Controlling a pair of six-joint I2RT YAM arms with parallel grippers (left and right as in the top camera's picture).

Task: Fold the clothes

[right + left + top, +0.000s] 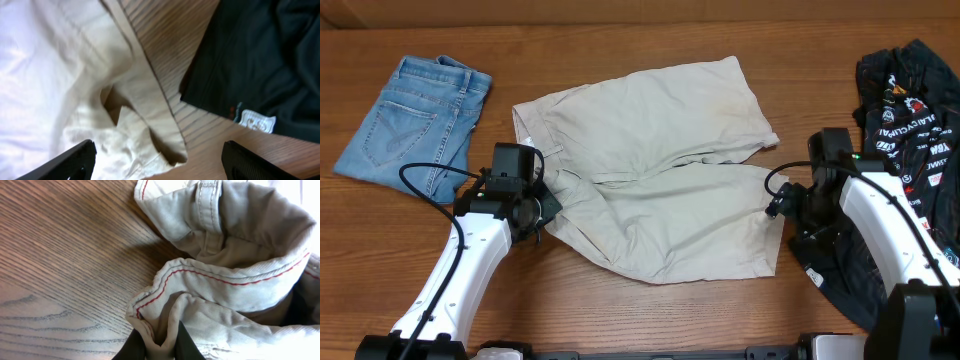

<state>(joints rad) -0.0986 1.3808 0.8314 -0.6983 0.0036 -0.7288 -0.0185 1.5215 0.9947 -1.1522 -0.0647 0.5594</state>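
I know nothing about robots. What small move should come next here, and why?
Probably the right claw should close on the leg hem of the beige shorts. The left claw pinches a bunched fold of the waistband, while the right claw stands open above the leg hem, which lies loose on the table.

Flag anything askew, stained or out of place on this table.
The beige shorts lie crooked, waistband bunched where the left gripper pinches it. No clear stain marks the upper leg. The black jersey sits crumpled, far right.
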